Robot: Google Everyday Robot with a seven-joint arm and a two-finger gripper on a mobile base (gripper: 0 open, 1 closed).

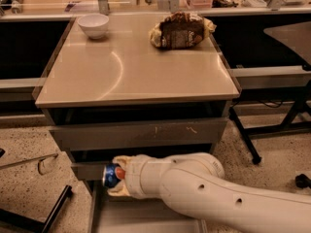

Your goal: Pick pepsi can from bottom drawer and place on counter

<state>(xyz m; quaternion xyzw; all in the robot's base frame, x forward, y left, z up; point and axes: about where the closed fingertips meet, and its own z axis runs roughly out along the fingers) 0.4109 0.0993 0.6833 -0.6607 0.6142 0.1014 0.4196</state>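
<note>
gripper: clenched on the pepsi can, one cream finger above it and one below, low in the view in front of the drawer unit.
pepsi can: blue, lying sideways in the grip, its end facing left; held off the floor of the bottom drawer, level with the middle drawer front.
arm: white, thick, reaching in from the lower right.
bottom drawer: pulled open, its grey floor showing beneath gripper and arm.
upper drawer: scratched grey front, slightly out.
counter: glossy beige top above the drawers.
white bowl: back left corner of the counter.
brown snack bag: back right of the counter, well apart from the bowl.
</note>
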